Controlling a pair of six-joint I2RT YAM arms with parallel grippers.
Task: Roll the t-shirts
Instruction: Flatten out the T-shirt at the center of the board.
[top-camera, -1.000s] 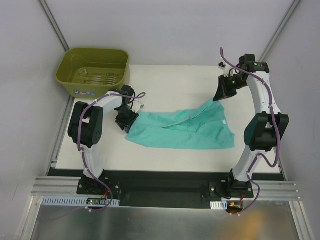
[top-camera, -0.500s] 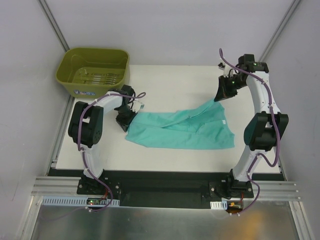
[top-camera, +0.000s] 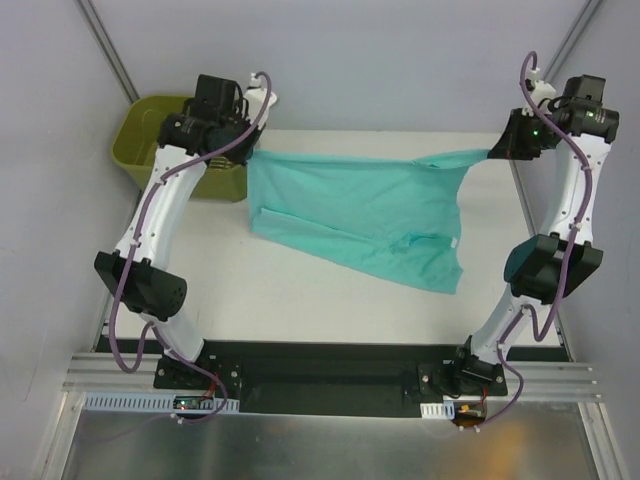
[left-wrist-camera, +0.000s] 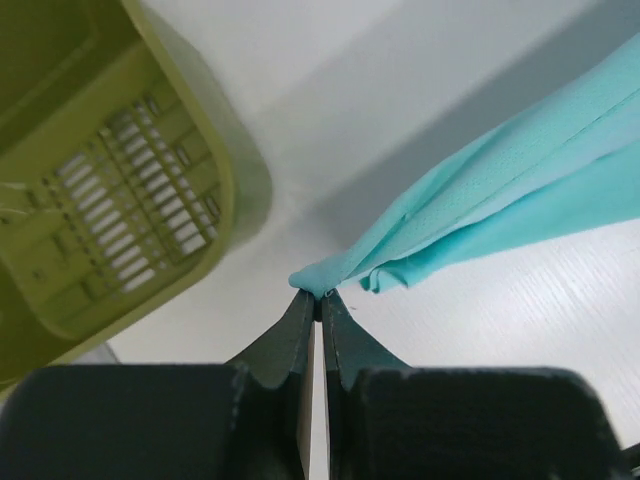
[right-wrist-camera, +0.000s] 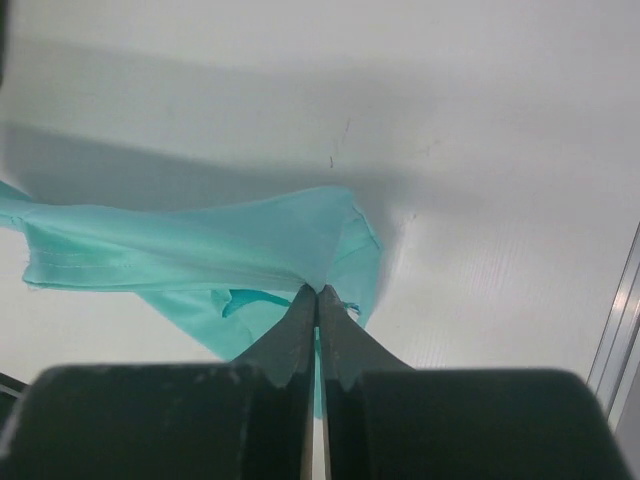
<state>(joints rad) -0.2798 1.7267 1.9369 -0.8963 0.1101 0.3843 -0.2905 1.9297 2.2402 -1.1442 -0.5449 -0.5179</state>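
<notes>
The teal-green t-shirt (top-camera: 360, 205) hangs stretched between my two raised grippers, its top edge taut across the back of the table and its lower part draping down onto the white tabletop. My left gripper (top-camera: 246, 152) is shut on the shirt's left corner (left-wrist-camera: 330, 272), above the table beside the tub. My right gripper (top-camera: 497, 152) is shut on the shirt's right corner (right-wrist-camera: 300, 245), high at the back right.
The olive-green tub (top-camera: 150, 130) stands at the back left, partly hidden by my left arm; its slotted floor shows in the left wrist view (left-wrist-camera: 110, 210). A metal frame post (right-wrist-camera: 625, 310) runs along the table's right edge. Grey walls enclose the table (top-camera: 300, 300).
Both grippers have risen and moved apart toward the back corners, lifting the shirt from lying loosely folded across the table, its right corner already held up, into a spread, hanging sheet.
</notes>
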